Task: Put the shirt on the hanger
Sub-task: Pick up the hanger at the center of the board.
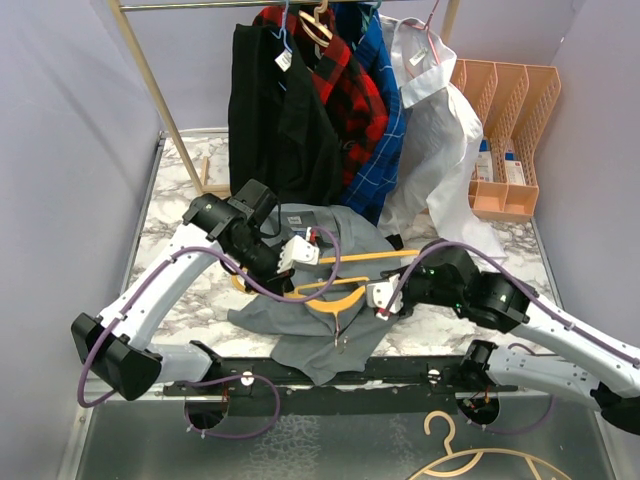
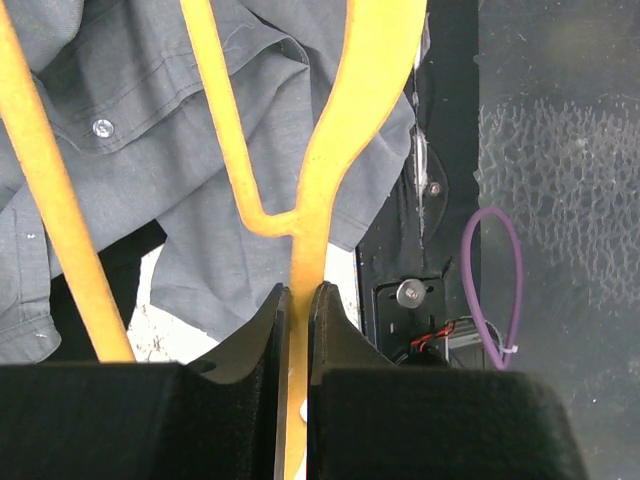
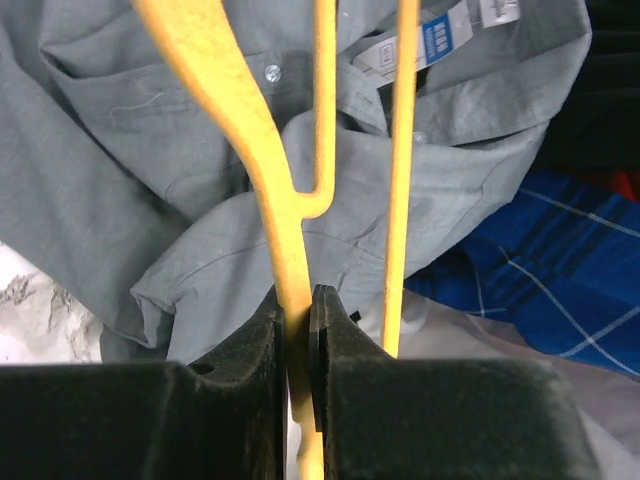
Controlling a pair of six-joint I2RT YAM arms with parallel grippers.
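In the overhead view, a plain light-grey button-up shirt (image 1: 300, 320) is lying crumpled in the middle of the frame on a white-and-grey marbled tabletop (image 1: 185, 215). A thin yellow-gold triangular hanger (image 1: 345, 287) is being held up above the shirt, running left to right. The left gripper (image 1: 288, 285) is reaching in from centre-left to one end of the hanger, and the right gripper (image 1: 375, 298) is reaching in from centre-right to the other end. Along the top of the frame a black garment (image 1: 275, 110), a red plaid shirt (image 1: 345, 80) and a white shirt (image 1: 435, 140) are hanging from a rail. An orange plastic file organiser (image 1: 510, 130) is standing at upper right, and a pale tan hanger (image 1: 480, 460) is lying at the bottom edge.

In the left wrist view, the left gripper (image 2: 300, 300) is pinching the hanger (image 2: 335, 150) near the bottom centre, its jaws narrowed onto the yellow bar. The shirt (image 2: 150, 140) is filling the upper left beneath the frame.

In the right wrist view, the right gripper (image 3: 298, 300) is clamping the hanger (image 3: 240, 100) at bottom centre, its jaws tight on the bar. The shirt (image 3: 110, 170) is spreading across the upper left and centre, and a blue plaid fabric (image 3: 560, 270) is showing at right.
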